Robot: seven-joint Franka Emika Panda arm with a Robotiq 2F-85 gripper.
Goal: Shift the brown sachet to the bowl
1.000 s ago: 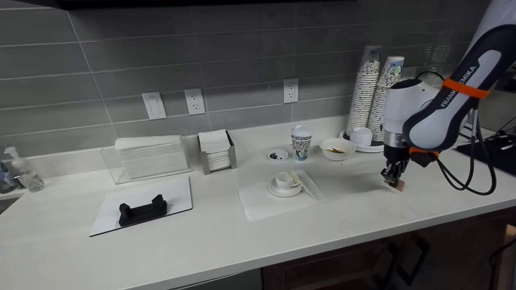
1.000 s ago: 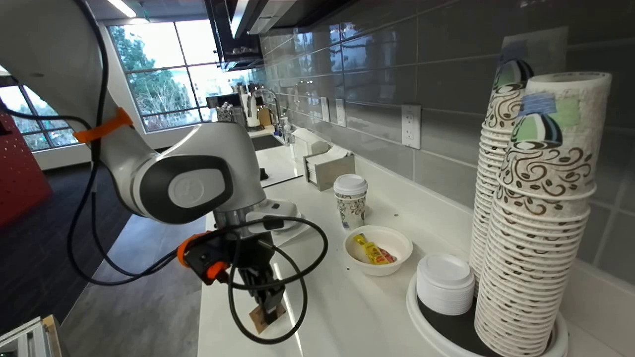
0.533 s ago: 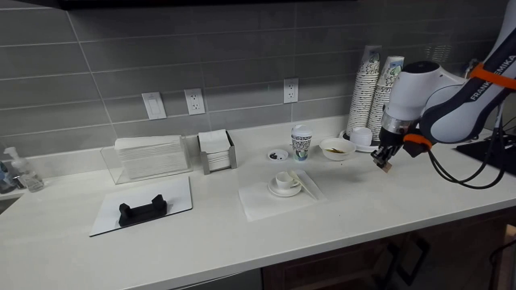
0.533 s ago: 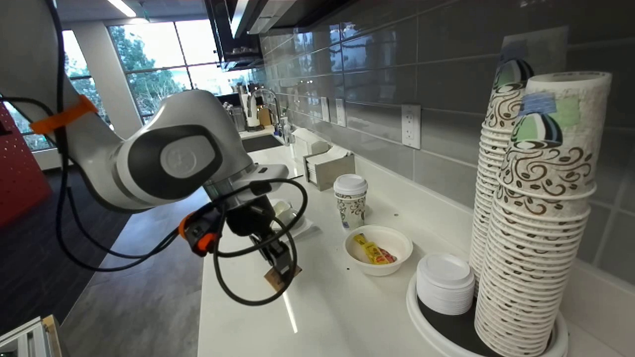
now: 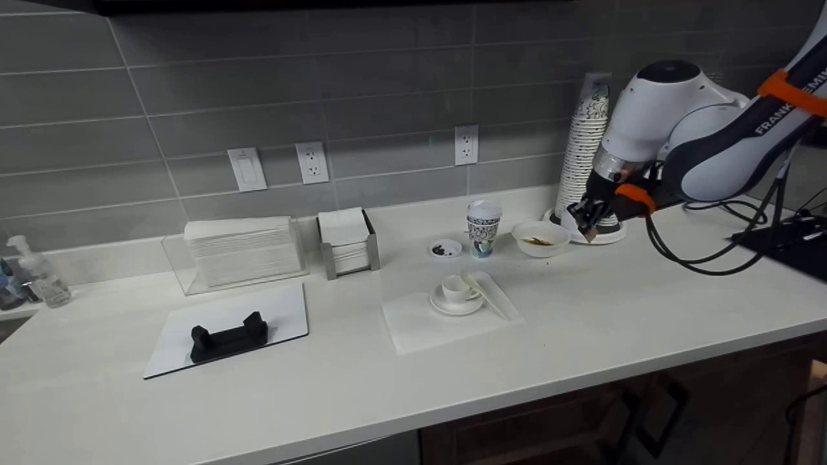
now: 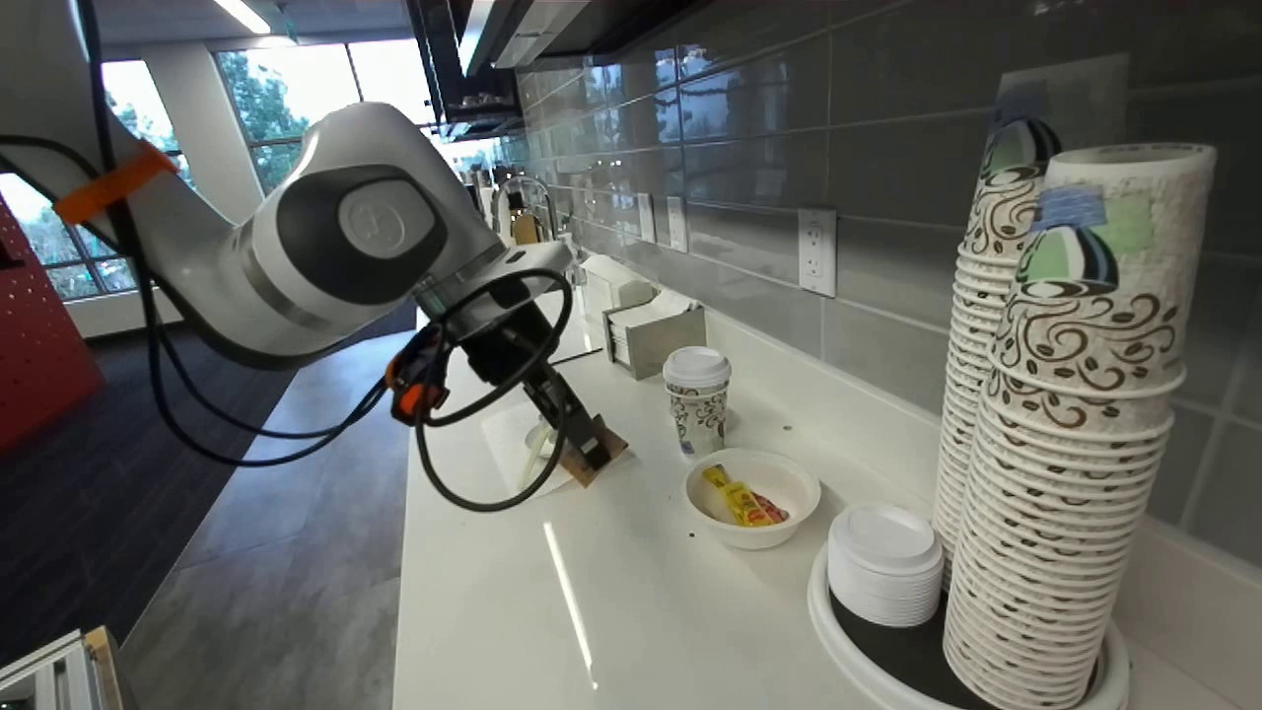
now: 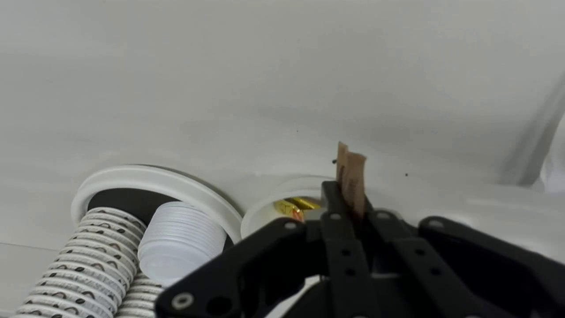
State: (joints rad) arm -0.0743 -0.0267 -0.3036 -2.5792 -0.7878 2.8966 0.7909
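My gripper (image 7: 352, 203) was clamped on the brown sachet (image 7: 354, 176), which I held up off the counter (image 6: 680, 631), near the bowl (image 6: 749, 537) and outside it. In an exterior view the sachet stuck out on both sides of my grip; the small dark marks on its face were too blurred to read in the wrist view. The bowl held yellow packets (image 6: 737, 500) and something red (image 6: 774, 509), their labels too small to make out. On my arm (image 5: 711, 168) I could read "FRANK", then came an orange band (image 5: 793, 93), then "EMI". Two stacks of paper cups (image 6: 1070, 463) carried brown swirls, coffee beans and a striped cup drawing under blue and green patches. Beside the bowl, a lidded cup (image 6: 698, 409) bore similar swirls.
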